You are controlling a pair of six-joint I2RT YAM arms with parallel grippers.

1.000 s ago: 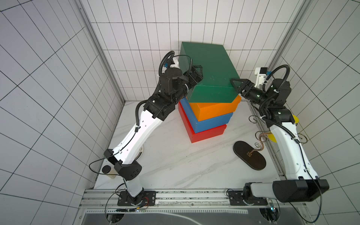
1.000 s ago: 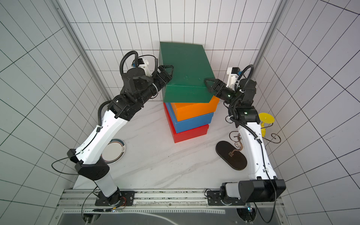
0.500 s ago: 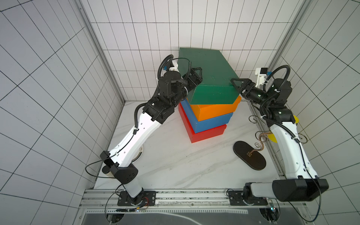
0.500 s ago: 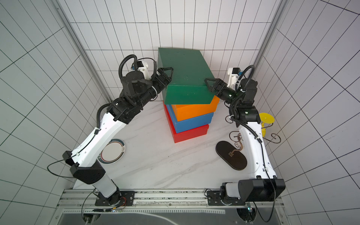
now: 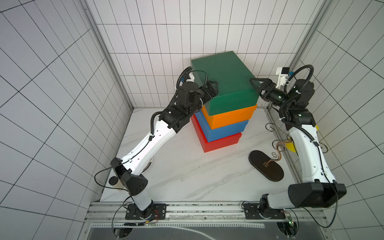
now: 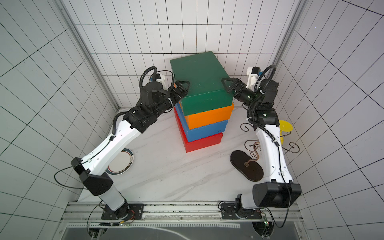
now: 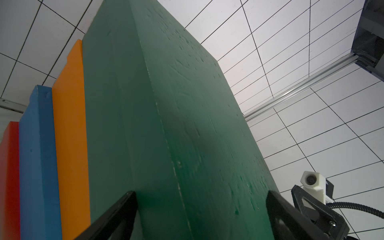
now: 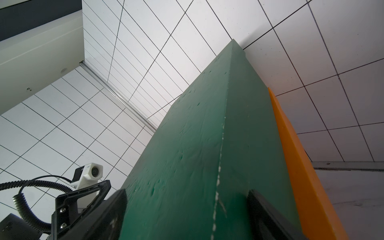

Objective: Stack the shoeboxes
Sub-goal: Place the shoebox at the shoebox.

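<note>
Stack: all four shoeboxes stood in one pile near the back wall of the tabletop (image 5: 187, 176). The red shoebox (image 5: 220, 144) sat on the tabletop, with the blue shoebox (image 5: 226, 133) on it, the orange shoebox (image 5: 230, 118) on that, and the green shoebox (image 5: 224, 83) on top. The edges were not flush. Each box sat slightly offset from the one below, and the green lid overhung the orange box at the front.

Left gripper (image 5: 213, 89): at the green box's left long side, level with its upper edge. In the left wrist view the fingers (image 7: 116, 216) were spread wide with that edge running between them, one finger over the side wall and the other over the lid. I could not tell whether either pad touched the cardboard. Nothing was lifted, and the box rested on the orange one.

Right gripper (image 5: 256, 86): at the green box's right side near its front corner, mirroring the left. In the right wrist view the fingers (image 8: 266, 214) were likewise wide apart astride the upper edge, one by the wall and one by the lid. Contact was again unclear.

Both top views showed each gripper's upper finger lying over the lid's margin.

Also present: a black oval base (image 5: 266, 166) to the right of the stack and a plate (image 6: 120, 164) under the left arm, both well apart from the stack.
</note>
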